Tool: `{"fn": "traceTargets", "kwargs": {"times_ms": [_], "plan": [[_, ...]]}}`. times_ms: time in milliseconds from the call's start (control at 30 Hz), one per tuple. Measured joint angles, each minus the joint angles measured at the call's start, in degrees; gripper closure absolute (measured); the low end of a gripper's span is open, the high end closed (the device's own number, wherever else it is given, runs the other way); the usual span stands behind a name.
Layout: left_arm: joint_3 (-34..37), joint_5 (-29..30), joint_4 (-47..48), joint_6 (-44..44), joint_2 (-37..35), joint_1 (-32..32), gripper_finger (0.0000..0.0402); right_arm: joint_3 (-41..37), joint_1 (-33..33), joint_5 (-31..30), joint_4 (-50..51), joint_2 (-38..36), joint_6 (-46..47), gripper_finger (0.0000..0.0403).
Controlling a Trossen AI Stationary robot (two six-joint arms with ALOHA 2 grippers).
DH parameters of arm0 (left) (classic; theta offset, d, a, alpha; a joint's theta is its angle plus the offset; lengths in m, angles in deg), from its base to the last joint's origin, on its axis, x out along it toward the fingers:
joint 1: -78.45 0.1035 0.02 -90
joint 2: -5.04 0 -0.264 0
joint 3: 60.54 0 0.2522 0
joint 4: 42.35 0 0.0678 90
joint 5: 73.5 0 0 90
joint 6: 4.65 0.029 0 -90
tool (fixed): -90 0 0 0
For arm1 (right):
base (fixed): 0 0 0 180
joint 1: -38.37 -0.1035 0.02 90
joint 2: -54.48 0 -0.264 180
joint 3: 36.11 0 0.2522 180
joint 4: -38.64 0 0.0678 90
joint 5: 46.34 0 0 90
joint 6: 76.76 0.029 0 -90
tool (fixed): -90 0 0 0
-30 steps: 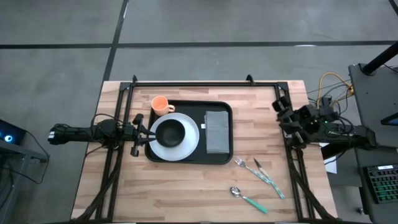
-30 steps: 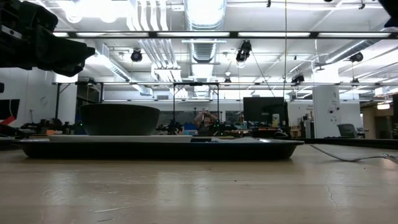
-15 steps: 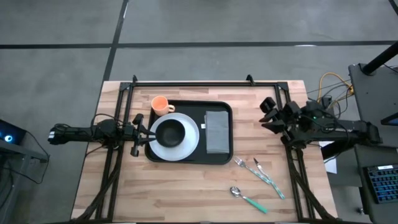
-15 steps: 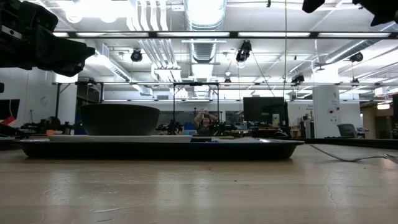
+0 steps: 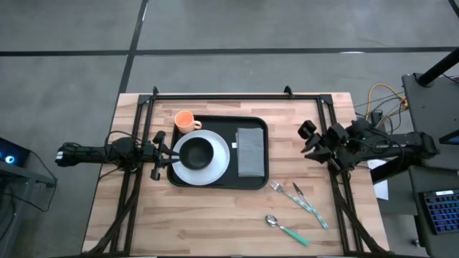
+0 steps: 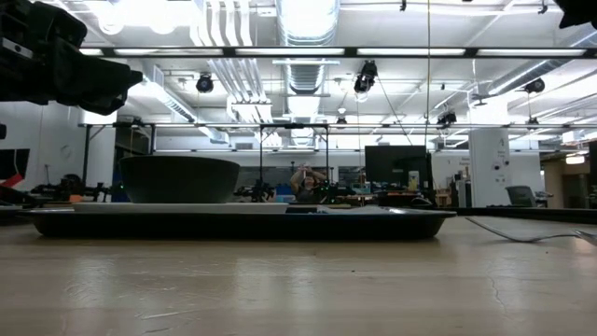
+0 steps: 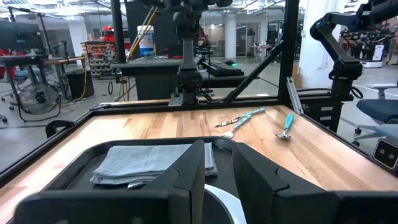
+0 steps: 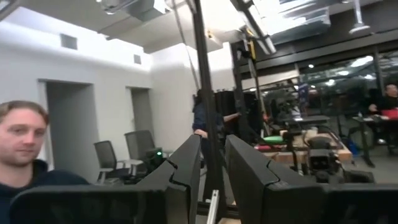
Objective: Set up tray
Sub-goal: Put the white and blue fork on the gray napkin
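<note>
Since the earlier frames, only the right arm has moved: its gripper [image 5: 310,140] has swung in from the table's right edge and now hangs over the bare wood right of the tray, above the fork and knife. In the low view it has left the top right corner almost entirely. The left arm has not shifted.

The left gripper [image 5: 163,154] sits at the tray's left rim, its fingers [image 7: 186,174] a narrow gap apart with nothing visible between them. The tray [image 5: 256,180] lies at the table's middle. On it, an orange cup [image 5: 184,120] stands at the far left corner, a white plate [image 5: 222,159] holds a black bowl [image 5: 197,152], and a grey napkin [image 5: 250,151] lies to the right.

On the wood nearer the front, right of the tray, lie a spoon [image 5: 285,227], a fork [image 5: 290,196] and a knife [image 5: 310,202], the fork close to the tray. The right gripper's fingers [image 8: 249,168] also stand slightly apart, holding nothing, and point toward the room, where a person shows.
</note>
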Motion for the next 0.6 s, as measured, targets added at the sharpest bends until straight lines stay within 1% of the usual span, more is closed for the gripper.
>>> {"fn": "traceTargets", "kwargs": {"times_ms": [100, 300, 400, 500, 600], "plan": [[0.0, 0.0, 0.01, -0.01, 0.01, 0.0, 0.0337, 0.32, -2.28, -0.56, 0.03, 0.11, -2.07, 0.0337], [0.0, 0.0, -0.01, -0.01, 0.02, 0.02, 0.0337, 0.75, -6.96, -6.36, 0.05, 1.91, -4.0, 0.0335], [0.0, 0.0, -0.01, 0.0, 0.01, 0.01, 0.0337, 1.62, -8.67, -7.95, 0.71, 3.97, -5.03, 0.0335], [0.0, 0.0, -0.01, 0.01, 0.0, 0.0, 0.0337, 4.29, -9.89, -8.08, 5.34, 6.27, -5.06, 0.0335], [0.0, 0.0, -0.01, 0.0, 0.0, 0.01, 0.0337, 8.1, -11.19, -8.54, 14.51, 9.01, -5.09, 0.0335]]}}
